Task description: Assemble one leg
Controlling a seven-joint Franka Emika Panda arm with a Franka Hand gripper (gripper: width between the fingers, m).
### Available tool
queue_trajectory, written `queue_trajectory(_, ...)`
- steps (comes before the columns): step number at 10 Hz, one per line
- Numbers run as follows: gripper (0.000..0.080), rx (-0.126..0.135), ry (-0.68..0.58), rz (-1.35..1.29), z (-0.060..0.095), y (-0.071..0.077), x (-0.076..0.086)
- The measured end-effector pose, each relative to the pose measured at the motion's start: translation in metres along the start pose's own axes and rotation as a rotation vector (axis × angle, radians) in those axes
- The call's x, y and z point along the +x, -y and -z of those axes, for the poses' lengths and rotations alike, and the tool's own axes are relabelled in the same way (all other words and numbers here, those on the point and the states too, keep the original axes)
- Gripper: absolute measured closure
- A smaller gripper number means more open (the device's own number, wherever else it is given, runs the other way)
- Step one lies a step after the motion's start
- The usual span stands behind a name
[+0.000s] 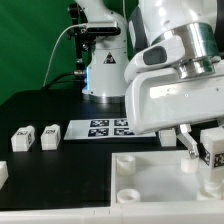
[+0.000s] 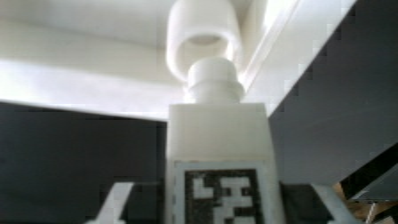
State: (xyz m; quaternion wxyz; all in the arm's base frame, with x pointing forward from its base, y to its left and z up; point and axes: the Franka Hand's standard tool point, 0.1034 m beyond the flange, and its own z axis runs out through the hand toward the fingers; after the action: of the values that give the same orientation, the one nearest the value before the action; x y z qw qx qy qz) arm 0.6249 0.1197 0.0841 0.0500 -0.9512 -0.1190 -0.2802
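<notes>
Exterior view, from its left: two loose legs [image 1: 22, 138] are noted side by side on the black table [image 1: 40, 115], well apart from the arm, and another white block is cut off by the frame edge. Just beside them, toward the exterior view's right, the marker board [image 1: 105, 127] is seen lying flat. The large white panel [image 1: 150, 185] is spread across the foreground, with round corner sockets [image 1: 127, 160] showing on the part toward the exterior view's left. At the exterior view's right the gripper [image 1: 203, 150] is found pinched on the leg [image 1: 212, 150], which is carried roughly upright, marker face outward, close over the panel; whether it touches the panel cannot be told. In the wrist view the leg [image 2: 217, 130] is seen centred between the fingers [image 2: 118, 205]. Its long axis runs straight out from the gripper [image 2: 221, 205], with the narrowed peg end foremost. Directly beyond that tip a round white ring [image 2: 206, 38] is seen and is judged to be a socket. The coming move is judged to turn on this alignment of peg axis over ring centre. The two are read as nearly in line, so a straight descent along the leg's axis is probably called for before any turning.
</notes>
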Motion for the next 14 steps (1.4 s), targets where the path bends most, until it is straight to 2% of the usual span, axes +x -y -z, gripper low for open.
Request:
queue_trajectory(5, 0.0509, -0.004, -0.01, -0.002, -0.007, -0.001, -0.009)
queue_trajectory(7, 0.0509, -0.005, -0.01, -0.002, -0.012, -0.001, -0.018)
queue_trajectory(11, 0.0509, -0.015, -0.036, -0.021, -0.014, -0.001, -0.018)
queue_trajectory(14, 0.0509, -0.01, -0.014, -0.022, -0.015, -0.001, -0.02)
